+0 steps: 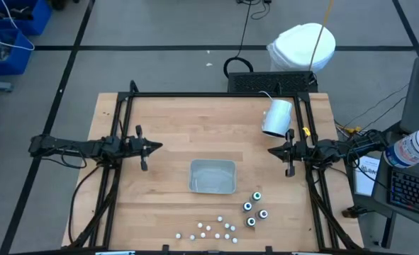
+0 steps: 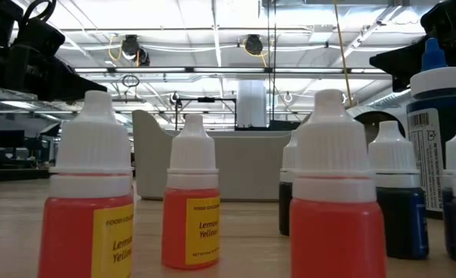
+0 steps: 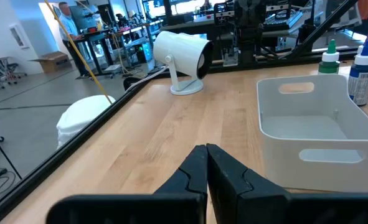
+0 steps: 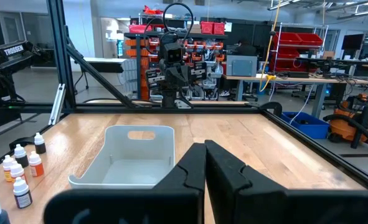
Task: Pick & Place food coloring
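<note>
The food coloring bottles stand upright on the table near its near edge, about the middle: a dozen or so tiny bottles with white caps. The low view shows dark blue ones close up, and a few larger bottles appear past the bin in the left wrist view. My left gripper hovers shut over the table's left part, well away from them; its shut fingers point toward the bin. My right gripper hovers shut over the right part, farther back than the bottles; its fingers are shut too.
A pale rectangular bin sits at mid-table, open side up. Several white-capped orange bottles stand along the near edge, large in the low view. A white cylinder on a stand sits far right. A black frame rims the table.
</note>
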